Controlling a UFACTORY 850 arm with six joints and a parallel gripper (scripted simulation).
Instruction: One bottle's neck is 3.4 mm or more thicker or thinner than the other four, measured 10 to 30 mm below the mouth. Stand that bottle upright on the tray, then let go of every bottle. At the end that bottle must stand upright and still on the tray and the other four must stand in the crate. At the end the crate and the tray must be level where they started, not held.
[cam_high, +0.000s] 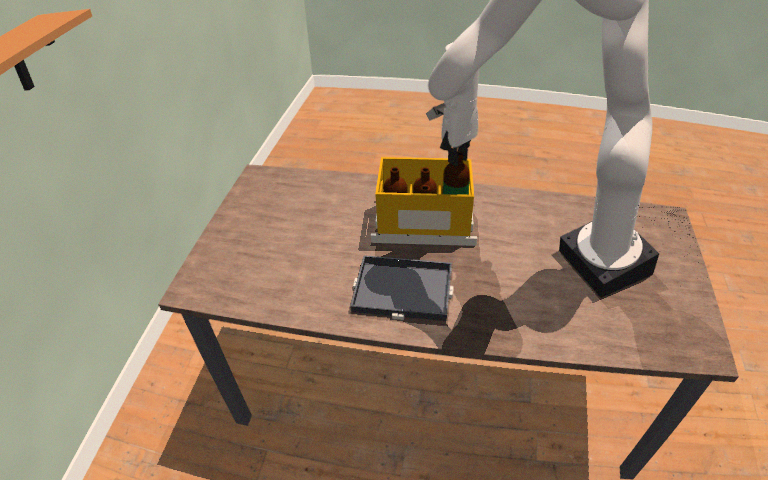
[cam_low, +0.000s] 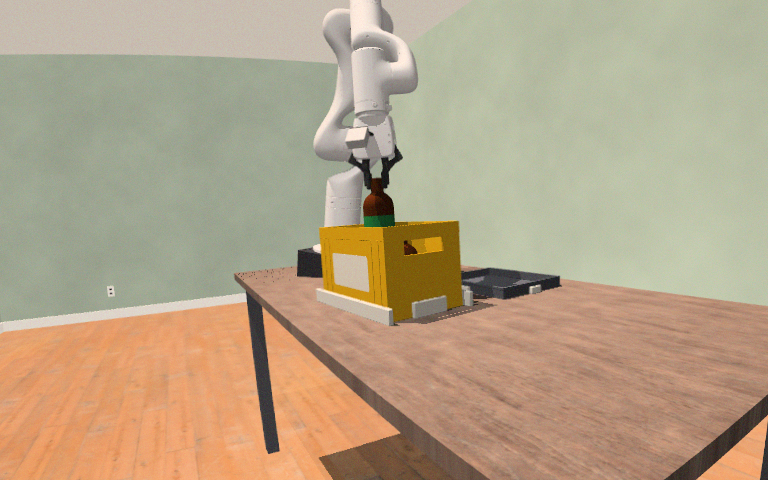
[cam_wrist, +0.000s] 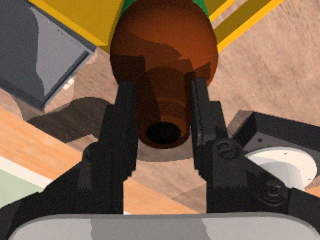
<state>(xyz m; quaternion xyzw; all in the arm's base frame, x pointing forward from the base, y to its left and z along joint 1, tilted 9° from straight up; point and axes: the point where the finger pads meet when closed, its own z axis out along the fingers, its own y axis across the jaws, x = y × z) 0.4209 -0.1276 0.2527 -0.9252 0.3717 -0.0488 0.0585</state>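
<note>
My gripper (cam_high: 457, 157) (cam_low: 377, 183) (cam_wrist: 163, 98) is shut on the neck of a brown bottle (cam_high: 455, 174) (cam_low: 378, 203) (cam_wrist: 165, 37). This bottle is upright and partly raised out of the yellow crate (cam_high: 386, 215) (cam_low: 419, 277) (cam_wrist: 75, 20), at its back right in the top view. The top of its green label shows above the rim; its base is hidden. Two more brown bottles, one at left (cam_high: 394, 184) and one in the middle (cam_high: 419, 182), stand in the crate. A small ring shape shows before the middle one. The crate's front face is in view. The dark tray (cam_high: 434, 280) (cam_low: 515, 291) (cam_wrist: 65, 52) is empty and level.
Pale stop strips (cam_high: 424, 240) (cam_low: 353, 305) lie along the crate's foot. Small pale blocks sit around the tray. The tray lies in front of the crate in the top view. The robot's black base (cam_high: 628, 277) (cam_low: 308, 263) (cam_wrist: 260, 130) is at the right there.
</note>
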